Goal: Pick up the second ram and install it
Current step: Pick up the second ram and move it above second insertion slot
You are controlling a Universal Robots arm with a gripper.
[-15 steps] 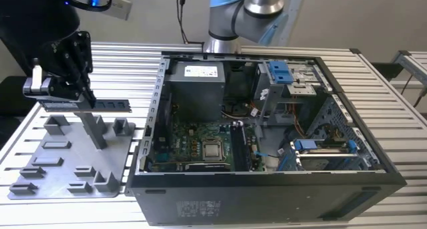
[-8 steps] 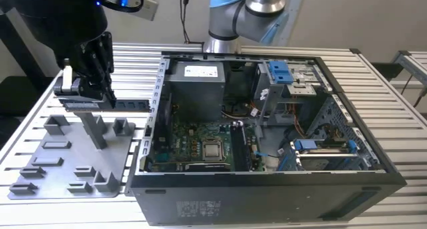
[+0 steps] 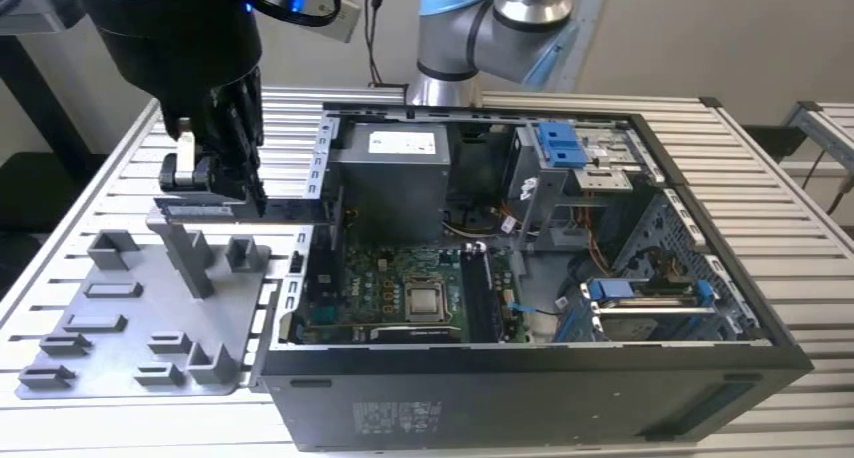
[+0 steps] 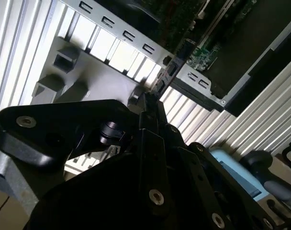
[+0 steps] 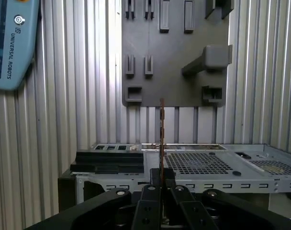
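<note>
I see the gripper (image 5: 162, 181) with its fingers clamped together on the second ram (image 5: 162, 136). In the first wrist view the stick shows edge-on, as one thin strip standing out from between the fingertips. In the exterior view the gripper (image 3: 214, 188) holds the same dark strip (image 3: 247, 210) level and off the surface. It hangs over the far edge of the gray tray (image 3: 120, 328), and its right end reaches the left wall of the computer case (image 3: 534, 398), by the exterior view's left and right.

I count one tray, to the exterior view's left of the case, and one tall post (image 3: 187, 258) rises among its lower holders. There is one case, lying open on the slatted metal table (image 3: 801, 228).

Inside the case I count:
- one motherboard (image 3: 400, 288) with one processor socket (image 3: 427, 301)
- one power supply (image 3: 394, 183), which has a white printed label on top
- two blue plastic fittings, one far (image 3: 561, 143) and one near (image 3: 607, 290)

The near outer wall of the case carries one block of small print (image 3: 400, 416). In the first wrist view, one pale blue pendant (image 5: 11, 43) with lettering lies on the table.
</note>
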